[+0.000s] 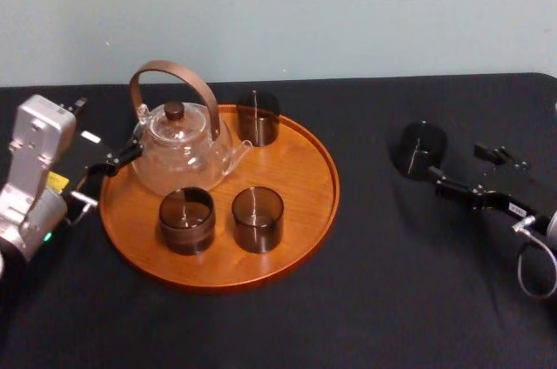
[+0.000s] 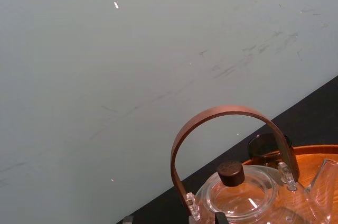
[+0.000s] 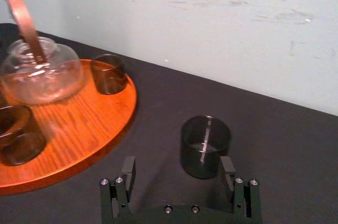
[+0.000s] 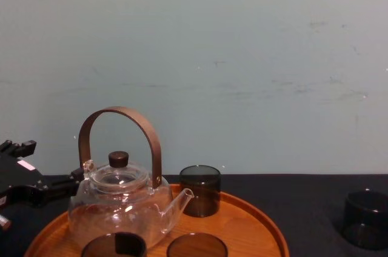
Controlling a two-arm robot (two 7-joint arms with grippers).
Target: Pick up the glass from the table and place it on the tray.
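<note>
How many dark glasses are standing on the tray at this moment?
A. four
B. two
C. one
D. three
D: three dark glasses stand on the tray around the teapot. A fourth glass stands off it on the table, close in front of the open right gripper. The left gripper is beside the teapot.
</note>
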